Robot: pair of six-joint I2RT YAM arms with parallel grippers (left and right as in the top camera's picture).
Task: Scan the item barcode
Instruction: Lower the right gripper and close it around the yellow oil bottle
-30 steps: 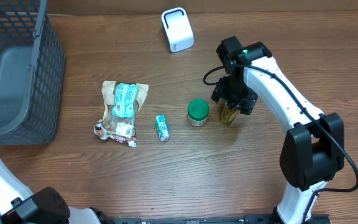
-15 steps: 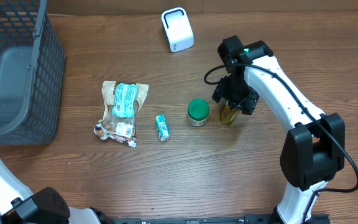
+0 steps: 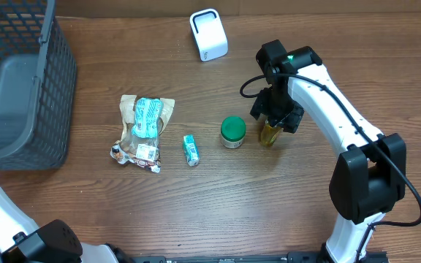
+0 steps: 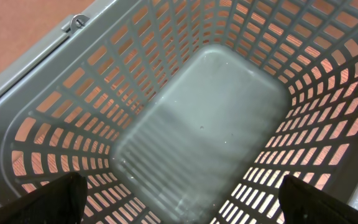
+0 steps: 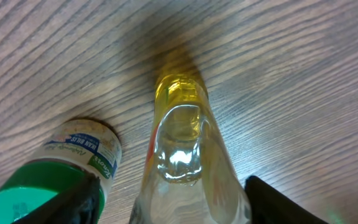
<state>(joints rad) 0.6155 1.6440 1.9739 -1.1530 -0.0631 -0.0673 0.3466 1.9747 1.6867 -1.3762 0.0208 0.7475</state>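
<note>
Overhead, the right gripper [image 3: 274,121] hung over the clear bottle of yellow liquid [image 3: 270,135], which stood on the wooden counter [image 3: 218,197] just beside a green-lidded jar [image 3: 232,131]. I judged this the pickup step. The white box-shaped scanner [image 3: 208,34] sat well apart.

From the left wrist, the left gripper [image 4: 191,205] held its jaws spread wide above the grey plastic basket [image 4: 197,124].

From the right wrist, the jaws stood spread either side of the glossy bottle, not visibly pinching it. The next move called for closing squarely, lifting clear of the jar and finding the barcode — none showed.

1x bag [image 3: 144,131], pkt [image 3: 190,150], jar [image 3: 232,131], btl [image 3: 270,136], basket [image 3: 57,84], scanner [image 3: 209,34]
</note>
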